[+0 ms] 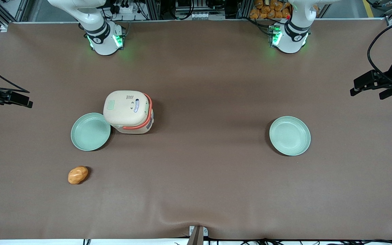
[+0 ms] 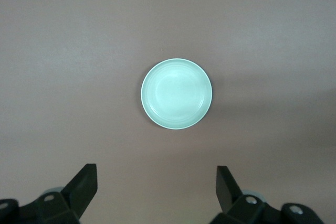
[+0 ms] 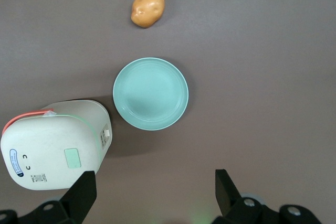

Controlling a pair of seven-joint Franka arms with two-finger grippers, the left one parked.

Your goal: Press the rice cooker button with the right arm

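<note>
the gripper (image 3: 152,192) hangs high above the table with its fingers (image 3: 84,190) spread apart, holding nothing. the potato (image 1: 78,175) lies nearer the front camera than the rice cooker (image 1: 128,111), well apart from it. a pale green plate (image 1: 91,131) lies just beside the cooker (lid closed). a second plate (image 1: 290,135) lies toward the parked arm's end.

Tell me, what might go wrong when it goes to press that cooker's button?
The gripper hangs open high above the table, not over the rice cooker. Coming down, it could land on the pale green plate just beside the cooker. The cooker looks light, so an off-centre push might tip or slide it. The potato lies nearer the front camera, probably out of the way.
</note>
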